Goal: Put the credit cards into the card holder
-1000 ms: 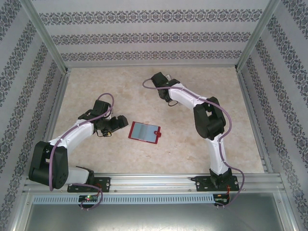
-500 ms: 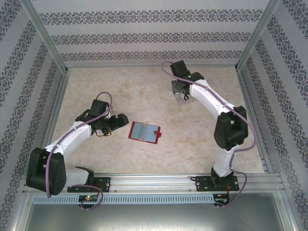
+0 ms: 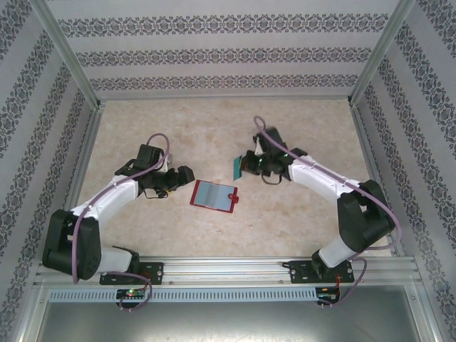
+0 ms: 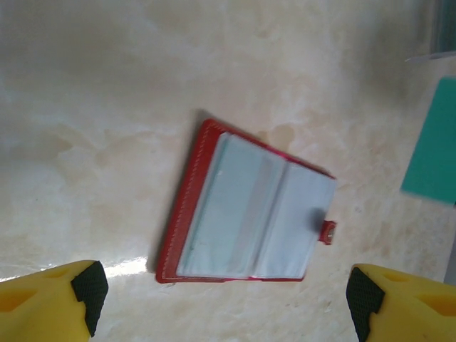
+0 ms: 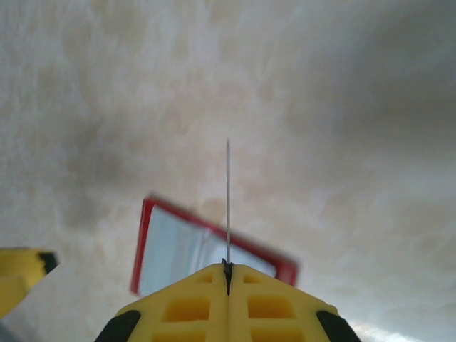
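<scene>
My right gripper (image 3: 249, 165) (image 5: 228, 268) is shut on a teal credit card (image 3: 238, 168), held on edge above the table. The right wrist view shows the card as a thin upright line (image 5: 228, 199); the left wrist view shows its teal face (image 4: 432, 142). An open red wallet (image 3: 213, 195) (image 4: 249, 214) (image 5: 178, 246) with clear sleeves lies flat just below and left of the card. My left gripper (image 3: 182, 177) (image 4: 221, 306) hangs open beside the wallet's left edge, holding nothing. A pale grey, clear-looking corner (image 4: 444, 28), part of a tray, sits behind the card.
The beige marbled tabletop (image 3: 178, 128) is ringed by patterned walls (image 3: 214, 57) and metal posts. The arm bases stand on the rail (image 3: 228, 269) at the near edge. The right arm's elbow (image 3: 367, 221) reaches close to the right wall.
My right arm has swung from the back of the table down and left toward the red wallet, now carrying the teal card. The left gripper has edged slightly nearer the wallet and stays open.
</scene>
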